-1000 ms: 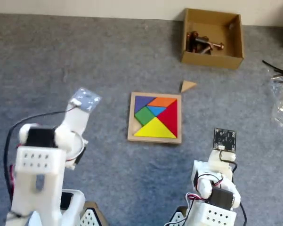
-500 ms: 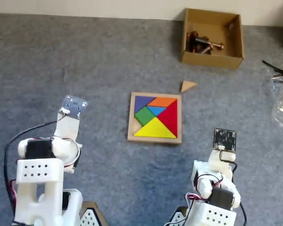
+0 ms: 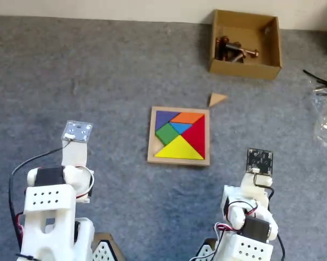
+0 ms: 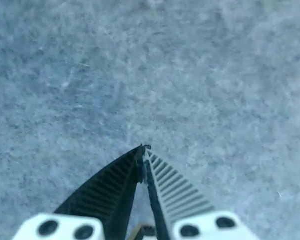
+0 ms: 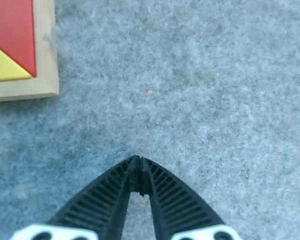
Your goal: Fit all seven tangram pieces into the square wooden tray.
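The square wooden tray [image 3: 151,136] lies mid-table, holding purple, orange, blue, green, red and yellow pieces packed flat. A small tan triangle [image 3: 217,99] lies on the carpet just off the tray's far right corner. The left arm [image 3: 73,142] sits well to the tray's left, near the front; my left gripper [image 4: 144,148] is shut over bare carpet with nothing in it. The right arm [image 3: 258,168] rests at the tray's near right; my right gripper [image 5: 138,161] is shut and empty, with the tray's corner [image 5: 45,55] and its red and yellow pieces just beyond it.
A cardboard box [image 3: 245,68] with brown metal parts stands at the back right. Clear plastic and black cables [image 3: 324,109] lie along the right edge. Grey carpet covers the table.
The left arm has drawn back from beside the tray toward its base, swinging left and toward the front. The right arm, the tray and the tan triangle have not moved.
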Robot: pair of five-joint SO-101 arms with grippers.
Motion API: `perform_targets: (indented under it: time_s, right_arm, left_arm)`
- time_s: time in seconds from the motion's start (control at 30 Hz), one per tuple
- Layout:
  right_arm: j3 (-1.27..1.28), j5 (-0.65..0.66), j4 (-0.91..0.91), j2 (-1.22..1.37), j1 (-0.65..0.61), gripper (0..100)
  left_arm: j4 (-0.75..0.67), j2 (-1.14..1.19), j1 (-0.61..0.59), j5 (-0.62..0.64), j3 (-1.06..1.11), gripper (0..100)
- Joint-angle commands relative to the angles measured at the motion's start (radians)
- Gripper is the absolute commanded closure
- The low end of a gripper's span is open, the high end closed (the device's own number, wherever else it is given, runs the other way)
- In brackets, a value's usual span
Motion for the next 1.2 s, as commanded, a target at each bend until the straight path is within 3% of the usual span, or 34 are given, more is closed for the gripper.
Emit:
perform_targets:
  time_s: [0.0,0.4,0.53,0.73,1.17]
  right_arm:
    - [0.108,-0.008,-0.030,-0.010,0.016,98.9]
    - [0.102,-0.003,-0.073,-0.008,0.018,98.9]
    - [0.101,0.164,-0.076,-0.010,0.018,98.9]
    - [0.090,0.287,-0.077,-0.010,0.018,98.8]
    - [-0.338,0.396,0.094,0.021,0.056,98.8]
  left_arm:
    - [-0.063,-0.028,-0.025,0.009,0.019,99]
    - [-0.193,-0.041,-0.022,0.009,0.110,100]
    - [-0.193,-0.159,-0.022,0.009,0.162,100]
    - [-0.118,-0.441,-0.024,0.009,0.240,100]
    - [-0.041,-0.622,-0.022,0.009,0.318,100]
